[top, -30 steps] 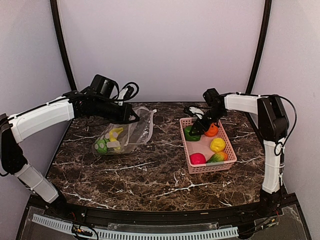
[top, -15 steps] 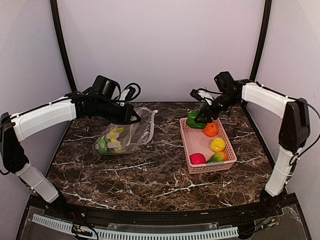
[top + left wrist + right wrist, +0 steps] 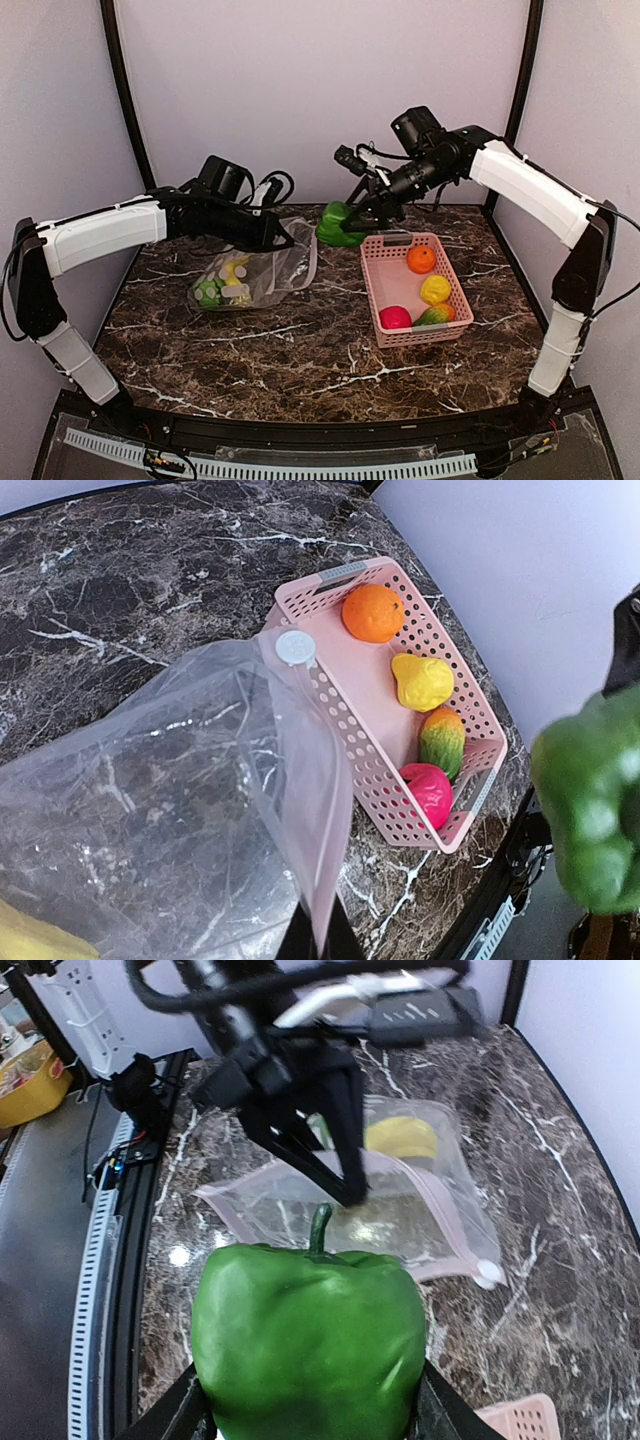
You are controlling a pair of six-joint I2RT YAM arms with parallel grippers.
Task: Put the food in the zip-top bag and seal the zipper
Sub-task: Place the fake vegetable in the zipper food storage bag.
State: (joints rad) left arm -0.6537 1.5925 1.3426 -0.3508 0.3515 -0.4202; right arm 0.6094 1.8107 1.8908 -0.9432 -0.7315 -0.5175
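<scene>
My right gripper (image 3: 345, 222) is shut on the green pepper (image 3: 338, 224) and holds it in the air between the pink basket (image 3: 372, 282) and the zip-top bag (image 3: 262, 272). In the right wrist view the pepper (image 3: 310, 1345) fills the space between the fingers. My left gripper (image 3: 283, 240) is shut on the bag's upper mouth edge and holds it lifted, so the zipper (image 3: 328, 810) hangs open. A banana (image 3: 236, 268) and a green melon (image 3: 208, 292) lie inside the bag. In the basket are an orange (image 3: 421, 259), a lemon (image 3: 435, 290), a red-pink fruit (image 3: 396, 318) and a mango (image 3: 437, 313).
The basket stands right of centre on the dark marble table (image 3: 300, 350). The left arm reaches across the back left, above the bag. Black posts and cables run along the back wall.
My right gripper has lifted the green pepper out of the basket and carried it left towards the bag. The left gripper, still shut on the bag's edge, has shifted slightly right.
</scene>
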